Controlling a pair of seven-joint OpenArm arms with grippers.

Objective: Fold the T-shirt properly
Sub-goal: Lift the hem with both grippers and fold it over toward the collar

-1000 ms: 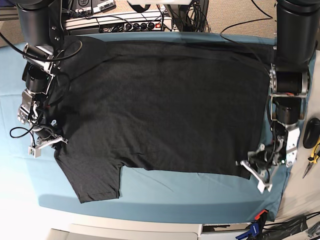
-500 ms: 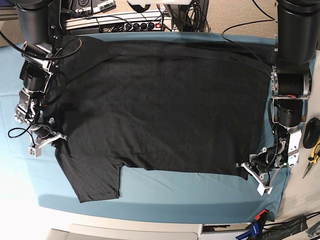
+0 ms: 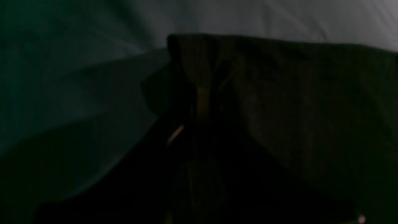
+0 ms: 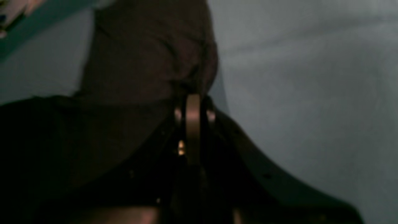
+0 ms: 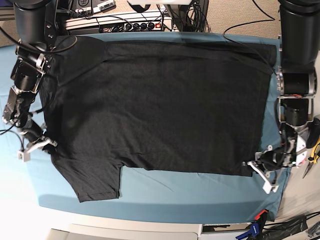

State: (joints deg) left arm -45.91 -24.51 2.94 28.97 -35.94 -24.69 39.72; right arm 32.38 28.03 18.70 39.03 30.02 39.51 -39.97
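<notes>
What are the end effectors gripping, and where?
The black T-shirt: left end effector near a bottom corner, right end effector at its opposite side edge.

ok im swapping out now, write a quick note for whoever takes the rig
Left gripper: shut on the T-shirt's near corner on its side.
Right gripper: shut on the shirt's edge at the other side, beside the part that sticks out toward the base camera's near side.
T-shirt: spread wide across the teal-blue cloth.
Done: both grips are on.
Left: the folding; the shirt is not yet a compact bundle. Probably fold the held edge over next.
</notes>
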